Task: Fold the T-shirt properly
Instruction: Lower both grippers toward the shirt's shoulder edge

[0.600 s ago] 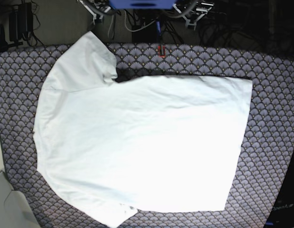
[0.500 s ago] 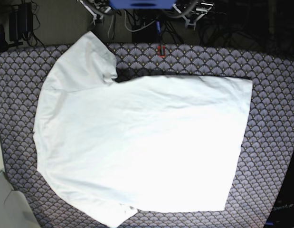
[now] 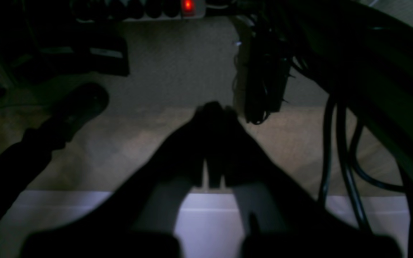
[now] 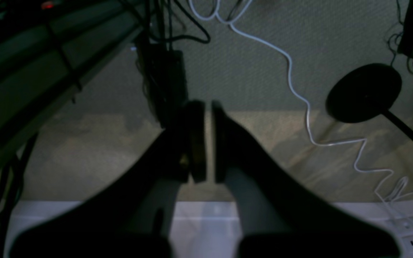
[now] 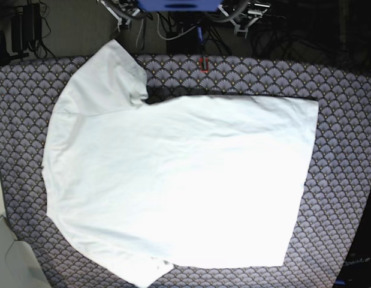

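The white T-shirt (image 5: 179, 180) lies spread flat on the patterned table cover (image 5: 347, 120), collar end to the left and hem to the right. One sleeve (image 5: 110, 78) reaches the table's far left edge; the other runs to the near edge. Both grippers show at the top edge of the base view. In the left wrist view my left gripper (image 3: 213, 111) is shut and empty, hanging over the floor. The right wrist view shows my right gripper (image 4: 207, 107) shut on nothing, only a thin slit between its fingers, also above the floor.
The arm mounts (image 5: 179, 6) sit behind the table's far edge among cables. A power strip with a red light (image 3: 188, 5) and black cables (image 3: 339, 150) lie on the floor. A white cable (image 4: 299, 96) and a black round stand base (image 4: 364, 91) are there too.
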